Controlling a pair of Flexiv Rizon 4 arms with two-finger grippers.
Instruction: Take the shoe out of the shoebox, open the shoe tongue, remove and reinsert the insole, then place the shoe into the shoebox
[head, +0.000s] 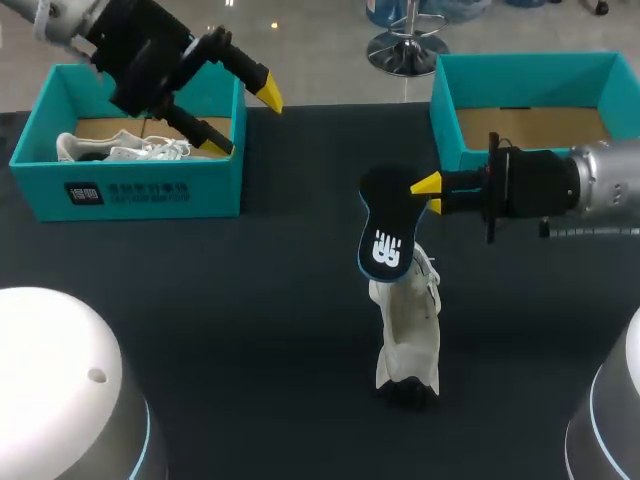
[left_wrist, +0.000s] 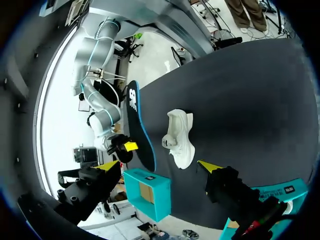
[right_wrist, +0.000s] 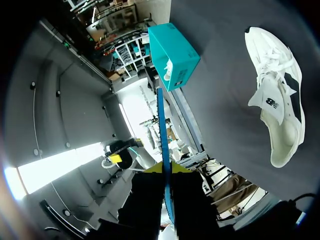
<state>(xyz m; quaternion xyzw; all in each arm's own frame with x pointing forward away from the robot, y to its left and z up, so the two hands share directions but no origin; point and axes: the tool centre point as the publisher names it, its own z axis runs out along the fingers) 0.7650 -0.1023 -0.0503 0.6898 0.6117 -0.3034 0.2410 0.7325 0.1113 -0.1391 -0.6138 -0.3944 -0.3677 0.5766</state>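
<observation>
Two arms aloft over the table (head: 200, 300). Reaches in level from 3 o'clock with right gripper (head: 430, 195), clamped on the upright black insole (head: 385, 225), white shoe (head: 408, 330) at its 6 o'clock. Hangs left gripper (head: 243, 118), fingers spread wide, over 10 o'clock shoebox (head: 150, 190); second shoe (head: 120, 150) inside partly hidden.

The table (head: 250, 300) is looking like dark matt cloth, smooth all round the shoe (head: 408, 335). The shoe is showing white woven fabric, smoother leather-like panels and soft laces. Just above the shoe, the insole (head: 385, 225) is showing a matt black foam-like face with a blue edge. The left box (head: 130, 190) and right box (head: 450, 110), either side of the shoe, are looking like smooth teal card, raw brown inside. The left gripper (head: 243, 120) and right gripper (head: 430, 195) are showing matt black casings and yellow plastic-looking tips. The right arm (head: 610, 175) is gleaming like brushed metal.
</observation>
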